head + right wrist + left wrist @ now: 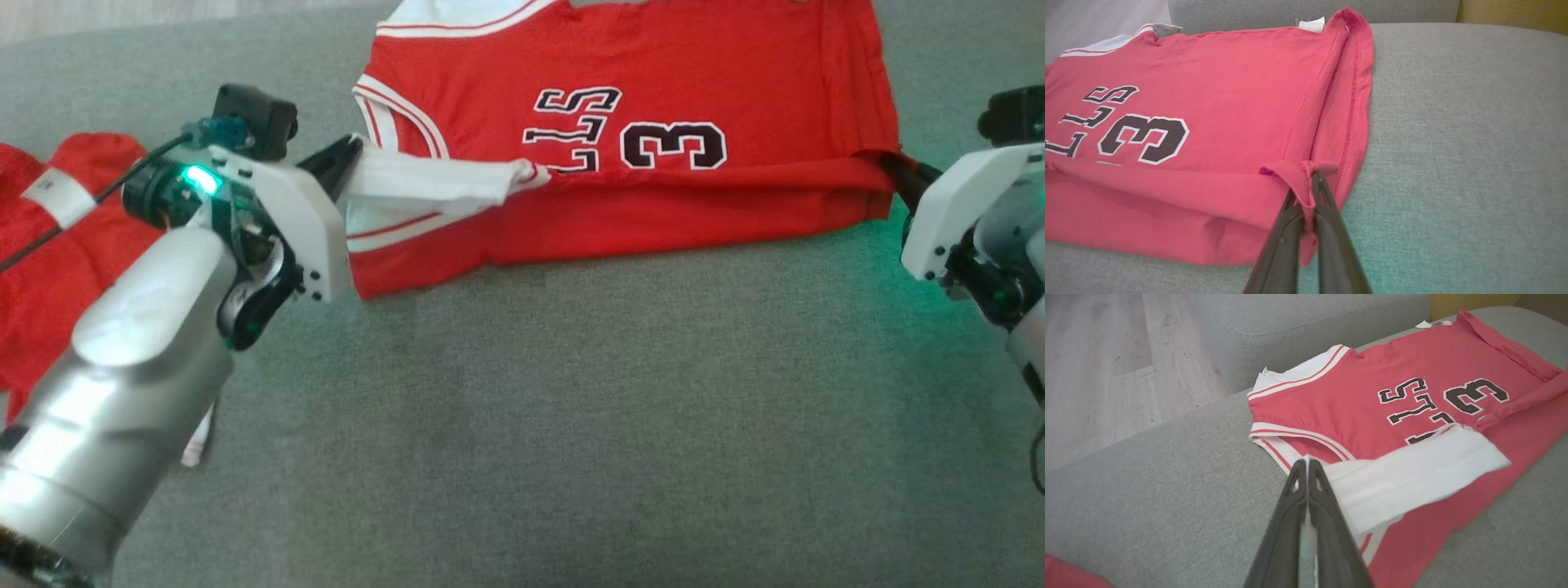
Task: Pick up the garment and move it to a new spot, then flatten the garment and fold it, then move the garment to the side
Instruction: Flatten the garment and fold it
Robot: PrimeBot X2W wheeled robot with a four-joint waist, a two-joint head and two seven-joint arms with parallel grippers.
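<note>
Both finger pairs pinching: left gripper [1306, 464] holds white trim band [1412, 477], right gripper [1310, 181] holds hem corner [1289, 173] of red fabric jersey [653, 188], half-folded on grey sofa cushion [571, 408]. We judge it light, limp; grip seams.

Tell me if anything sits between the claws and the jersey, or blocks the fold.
Nothing visible does: left claw and right claw are each shut on an end of the jersey. A second red garment lies apart on the grey cushion, beside the left arm.
</note>
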